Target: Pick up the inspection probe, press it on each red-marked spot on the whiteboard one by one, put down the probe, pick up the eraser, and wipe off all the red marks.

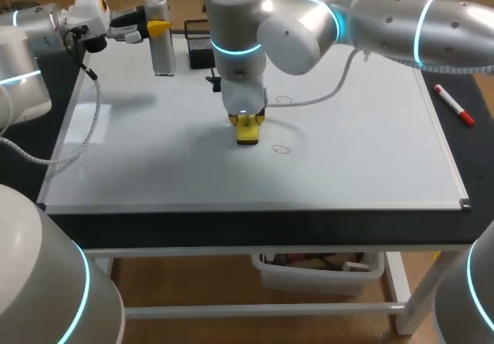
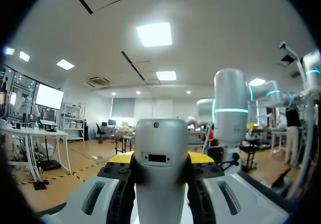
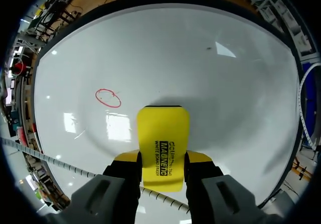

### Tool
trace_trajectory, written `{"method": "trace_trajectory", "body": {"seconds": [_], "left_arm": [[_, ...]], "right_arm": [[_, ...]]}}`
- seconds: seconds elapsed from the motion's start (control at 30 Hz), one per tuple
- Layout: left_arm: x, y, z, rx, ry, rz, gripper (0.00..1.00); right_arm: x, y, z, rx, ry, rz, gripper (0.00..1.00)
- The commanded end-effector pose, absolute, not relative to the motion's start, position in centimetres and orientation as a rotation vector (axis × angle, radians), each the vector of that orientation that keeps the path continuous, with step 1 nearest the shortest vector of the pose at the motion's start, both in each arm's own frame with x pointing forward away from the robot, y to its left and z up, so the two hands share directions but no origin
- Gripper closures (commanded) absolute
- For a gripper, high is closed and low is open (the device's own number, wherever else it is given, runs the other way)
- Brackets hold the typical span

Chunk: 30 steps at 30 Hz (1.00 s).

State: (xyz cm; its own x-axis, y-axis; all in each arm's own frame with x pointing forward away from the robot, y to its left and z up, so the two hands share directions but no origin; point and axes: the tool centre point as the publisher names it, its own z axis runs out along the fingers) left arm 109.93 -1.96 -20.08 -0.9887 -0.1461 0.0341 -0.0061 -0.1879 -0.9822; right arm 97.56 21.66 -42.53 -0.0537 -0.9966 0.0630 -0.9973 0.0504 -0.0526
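Your right gripper (image 3: 161, 159) clamps the eraser (image 3: 163, 133); red mark (image 3: 108, 98) at ten o'clock. Risk: light pressure smears it. Left gripper (image 2: 160, 158) grips the probe (image 2: 160, 138).

2 red marks (image 1: 282, 149) (image 1: 284, 99); eraser (image 1: 247, 132), probe (image 1: 160, 35), pen (image 1: 454, 105) x1 ea.

Your head camera looks down from above and behind on the whole whiteboard (image 1: 363, 143). Your right wrist camera faces straight down, close over the same whiteboard. Your left wrist camera looks level, toward your right arm (image 2: 231, 108).
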Motion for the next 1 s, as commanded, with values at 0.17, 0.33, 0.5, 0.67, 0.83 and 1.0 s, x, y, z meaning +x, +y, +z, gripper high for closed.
{"method": "trace_trajectory", "body": {"seconds": [0.17,0.33,0.5,0.67,0.83,1.0], "left_arm": [[110.0,-2.0,-20.1,-0.179,1.939,-2.348,1.0],[110.0,-2.0,-20.1,-0.179,1.939,-2.348,1.0],[110.0,-2.0,-20.1,-0.179,1.939,-2.348,1.0],[110.0,-2.0,-20.1,-0.179,1.939,-2.348,1.0],[110.0,-2.0,-20.1,-0.179,1.939,-2.348,1.0],[110.0,-2.0,-20.1,-0.179,1.939,-2.348,1.0]], "right_arm": [[97.5,20.4,-42.5,2.121,-2.284,0.137,1.0],[97.5,19.7,-42.6,2.094,-2.299,0.144,1.0],[97.5,19.1,-42.7,2.078,-2.308,0.152,1.0],[97.4,18.6,-42.7,2.065,-2.31,0.162,1.0],[97.5,18.2,-42.3,2.055,-2.321,0.177,1.0],[98.3,16.9,-40.6,2.037,-2.367,0.199,1.0]]}}
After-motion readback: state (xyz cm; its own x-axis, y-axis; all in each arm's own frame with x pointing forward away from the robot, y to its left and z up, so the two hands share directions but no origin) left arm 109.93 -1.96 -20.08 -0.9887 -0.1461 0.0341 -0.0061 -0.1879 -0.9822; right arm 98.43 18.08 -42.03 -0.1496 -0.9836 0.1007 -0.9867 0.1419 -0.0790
